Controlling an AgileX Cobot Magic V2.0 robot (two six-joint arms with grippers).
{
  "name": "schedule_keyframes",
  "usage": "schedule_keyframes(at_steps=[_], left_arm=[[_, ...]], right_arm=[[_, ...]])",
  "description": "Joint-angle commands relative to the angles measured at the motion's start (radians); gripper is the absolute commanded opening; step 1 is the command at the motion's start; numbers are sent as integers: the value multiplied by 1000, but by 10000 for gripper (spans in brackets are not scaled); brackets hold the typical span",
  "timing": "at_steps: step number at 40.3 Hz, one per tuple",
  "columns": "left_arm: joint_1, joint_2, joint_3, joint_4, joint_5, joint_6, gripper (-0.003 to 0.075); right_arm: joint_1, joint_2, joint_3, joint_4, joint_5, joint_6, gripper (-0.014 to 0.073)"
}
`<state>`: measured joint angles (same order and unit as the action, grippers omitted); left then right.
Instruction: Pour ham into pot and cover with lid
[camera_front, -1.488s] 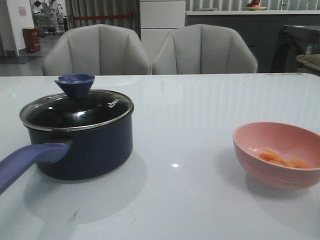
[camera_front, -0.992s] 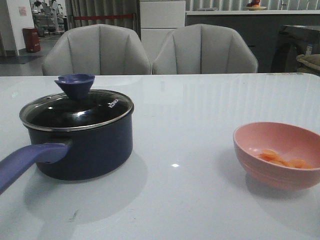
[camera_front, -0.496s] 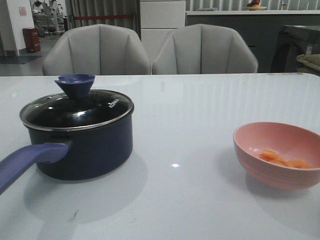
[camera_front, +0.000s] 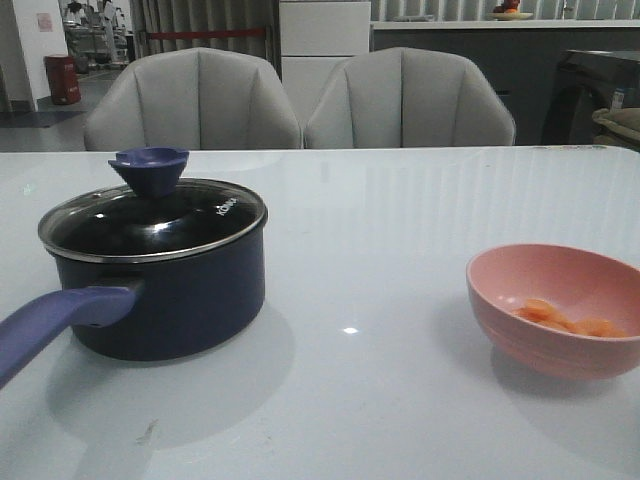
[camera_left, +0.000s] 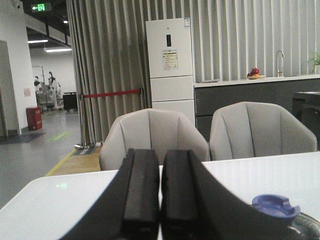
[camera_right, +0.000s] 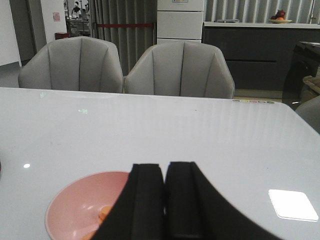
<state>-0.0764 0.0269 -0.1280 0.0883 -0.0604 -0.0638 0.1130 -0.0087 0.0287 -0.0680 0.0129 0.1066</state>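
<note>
The dark navy pot (camera_front: 170, 300) stands at the left of the white table, its purple-blue handle (camera_front: 55, 325) pointing to the front left. The glass lid (camera_front: 155, 218) with its blue knob (camera_front: 150, 170) sits on the pot. The knob also shows in the left wrist view (camera_left: 272, 206). Orange ham pieces (camera_front: 565, 318) lie in the pink bowl (camera_front: 520, 320) at the right. The bowl (camera_right: 75, 210) and ham (camera_right: 104, 212) show in the right wrist view. My left gripper (camera_left: 160, 160) is shut and empty. My right gripper (camera_right: 164, 172) is shut and empty, beside the bowl. Neither gripper shows in the front view.
Two grey chairs (camera_front: 300, 100) stand behind the table's far edge. A white fridge (camera_left: 170, 65) and a dark counter (camera_left: 250, 92) stand farther back. A bright reflection patch (camera_right: 292, 205) lies on the white table (camera_front: 400, 220).
</note>
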Motion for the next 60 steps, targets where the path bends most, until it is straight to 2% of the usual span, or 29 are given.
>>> schedule_keyframes(at_steps=[1, 6, 9, 30, 34, 37, 42, 44, 49, 55, 58, 60], left_arm=[[2, 84, -147, -52, 84, -2, 122], [2, 188, -267, -54, 287, -2, 122], [2, 246, -301, -88, 349, -2, 122], [2, 433, -302, -112, 398, -2, 131], [2, 451, -302, -112, 396, -2, 190], [2, 456, -302, -112, 394, -2, 271], [2, 456, -302, -108, 389, -2, 452], [2, 457, -302, -108, 389, -2, 489], [2, 458, -300, -115, 403, -2, 503], [2, 460, -283, -162, 347, -2, 504], [2, 466, -297, -162, 375, -2, 515], [2, 481, -321, -162, 417, -2, 549]], right_arm=[[-6, -19, 8, -9, -78, -1, 139], [-6, -19, 8, -9, -74, -1, 139], [-6, -19, 8, -9, -74, -1, 139], [-6, -19, 8, -9, -74, -1, 139], [-6, -19, 8, -9, -74, -1, 139], [-6, -19, 8, -9, -74, -1, 139], [-6, -19, 8, -9, -74, -1, 139], [-6, -19, 8, -9, -74, -1, 139], [-6, -19, 8, -9, -74, -1, 139], [-6, -19, 8, -9, -74, -1, 139], [-6, -19, 8, -9, -74, -1, 139], [-6, -19, 8, -9, -74, -1, 139]])
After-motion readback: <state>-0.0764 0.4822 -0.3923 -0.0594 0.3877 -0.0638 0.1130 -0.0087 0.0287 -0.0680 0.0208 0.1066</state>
